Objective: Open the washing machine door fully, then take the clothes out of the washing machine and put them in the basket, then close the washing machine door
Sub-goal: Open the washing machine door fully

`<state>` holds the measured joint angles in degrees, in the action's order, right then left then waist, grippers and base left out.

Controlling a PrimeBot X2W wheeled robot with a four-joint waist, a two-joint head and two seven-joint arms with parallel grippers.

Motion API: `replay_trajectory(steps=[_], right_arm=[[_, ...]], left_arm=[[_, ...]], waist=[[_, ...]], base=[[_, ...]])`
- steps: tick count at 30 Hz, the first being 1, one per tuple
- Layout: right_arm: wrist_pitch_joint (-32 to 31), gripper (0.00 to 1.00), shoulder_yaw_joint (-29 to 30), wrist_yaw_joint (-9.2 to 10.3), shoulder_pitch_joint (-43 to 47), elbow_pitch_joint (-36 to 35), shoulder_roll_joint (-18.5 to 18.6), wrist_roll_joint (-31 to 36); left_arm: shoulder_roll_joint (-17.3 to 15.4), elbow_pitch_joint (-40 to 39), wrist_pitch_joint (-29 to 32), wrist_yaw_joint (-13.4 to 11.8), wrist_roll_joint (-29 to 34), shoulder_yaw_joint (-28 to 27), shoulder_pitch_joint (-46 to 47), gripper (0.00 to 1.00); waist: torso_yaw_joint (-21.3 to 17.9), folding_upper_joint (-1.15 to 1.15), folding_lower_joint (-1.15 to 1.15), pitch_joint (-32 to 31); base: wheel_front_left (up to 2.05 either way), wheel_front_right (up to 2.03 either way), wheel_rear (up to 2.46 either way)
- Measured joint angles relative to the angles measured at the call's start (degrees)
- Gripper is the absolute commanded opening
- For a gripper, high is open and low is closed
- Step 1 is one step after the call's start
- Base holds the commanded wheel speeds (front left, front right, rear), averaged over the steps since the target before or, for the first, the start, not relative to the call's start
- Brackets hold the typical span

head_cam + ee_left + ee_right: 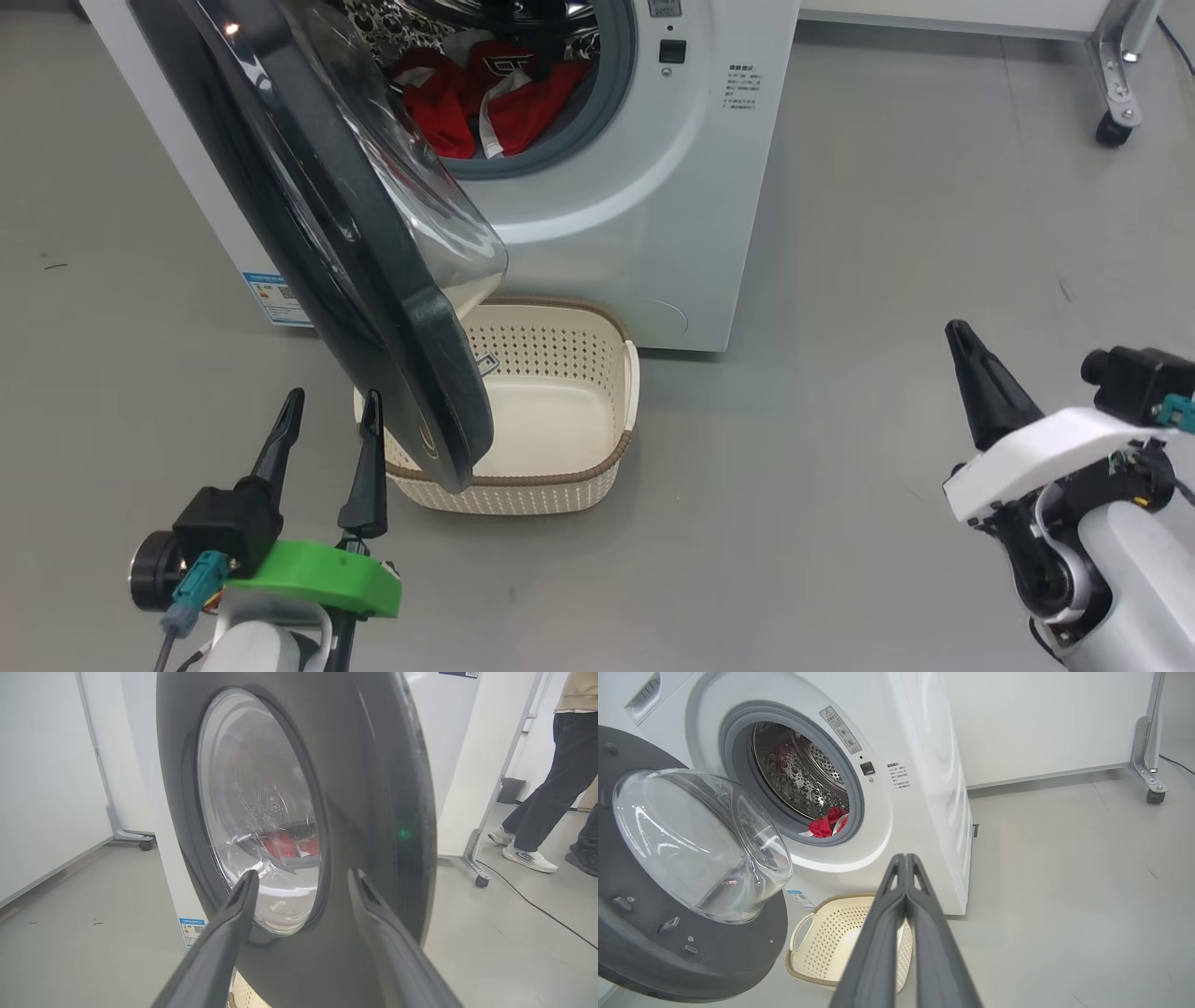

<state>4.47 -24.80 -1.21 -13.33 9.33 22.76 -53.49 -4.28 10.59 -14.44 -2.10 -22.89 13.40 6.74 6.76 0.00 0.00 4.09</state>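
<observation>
In the head view the open washing machine door (373,308) hides part of the basket (551,350), red clothes (523,103) sit in the washing machine (635,224), the left gripper (335,399) is spread wide and the right gripper (957,331) is pinched shut and empty, while the left wrist view shows the clothes blurry through the glass.

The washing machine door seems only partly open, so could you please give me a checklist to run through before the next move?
1. Washing machine door fully open: not ok; it stands partly swung, overhanging the basket.
2. Left gripper open and empty: ok; fingers spread by the door's outer face.
3. Right gripper out of the way: ok; shut, empty, off to the side.
4. Clothes inside the washing machine: ok; red jerseys lie at the drum's mouth.
5. Basket ready: ok; empty, on the floor before the machine.
6. Person clear of the door's swing: ok; standing well back.
</observation>
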Motion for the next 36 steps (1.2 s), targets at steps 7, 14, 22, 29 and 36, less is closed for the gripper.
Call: replay_trajectory(steps=[7,14,22,29,36], right_arm=[[6.69,0.0,0.41,1.46,4.38,-1.21,-0.47,3.64],[9.23,1.0,0.15,2.12,6.73,-2.19,-1.22,5.95],[9.47,1.0,0.04,2.64,8.27,-3.18,-2.07,7.33],[9.47,1.0,0.33,2.89,9.27,-3.72,-2.64,8.29],[9.48,1.0,0.68,2.88,9.44,-4.44,-2.92,9.17]], left_arm=[[0.05,-0.18,0.0,0.36,0.0,-1.08,-1.94,1.0],[0.23,-0.33,0.0,0.46,0.0,-1.91,-2.64,1.0],[0.7,-0.36,0.0,0.88,0.0,-2.16,-2.67,1.0],[1.03,-0.42,0.0,0.9,0.22,-2.53,-2.72,1.0],[1.18,-0.52,0.0,0.97,0.26,-2.9,-3.13,1.0]], waist=[[-0.89,0.0,0.0,-0.53],[-1.62,0.0,0.0,-0.69],[-1.86,0.0,0.0,-0.51],[-1.97,0.0,0.0,-0.38],[-1.97,0.0,0.0,-0.23]], base=[[0.0,0.0,0.0],[0.0,0.0,0.0],[0.0,0.0,0.0],[0.0,0.0,0.0],[0.0,0.0,0.0]])
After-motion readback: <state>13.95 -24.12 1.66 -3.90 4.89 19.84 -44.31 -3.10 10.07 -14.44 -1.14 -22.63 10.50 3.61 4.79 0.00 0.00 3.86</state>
